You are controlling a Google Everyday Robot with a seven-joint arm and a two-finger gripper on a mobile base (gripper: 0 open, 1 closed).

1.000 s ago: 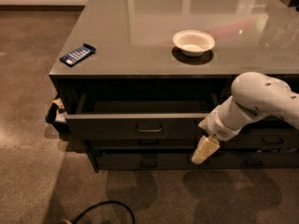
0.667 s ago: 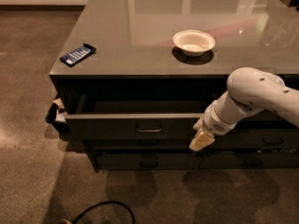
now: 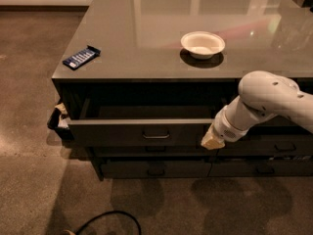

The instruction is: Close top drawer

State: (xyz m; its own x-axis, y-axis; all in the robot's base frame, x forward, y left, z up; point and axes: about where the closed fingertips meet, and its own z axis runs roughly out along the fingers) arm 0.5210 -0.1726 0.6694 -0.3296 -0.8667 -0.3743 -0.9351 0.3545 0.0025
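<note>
The top drawer (image 3: 142,130) is wide, shallow and dark grey, with a small silver bar handle (image 3: 156,135) at the centre of its flat front. It stands pulled out from the cabinet, its lighter inside showing. My gripper (image 3: 212,141) is at the end of the white arm (image 3: 264,104), at the right end of the drawer's front panel, touching or very close to it.
A white bowl (image 3: 202,44) and a blue packet (image 3: 81,57) lie on the glossy counter top (image 3: 146,28). Lower drawers (image 3: 156,168) sit under the open one. Something pale and crumpled (image 3: 59,115) sticks out at the cabinet's left side. A black cable (image 3: 110,219) lies on the floor.
My gripper has stayed near the front panel's right end. The drawer stands about where it was.
</note>
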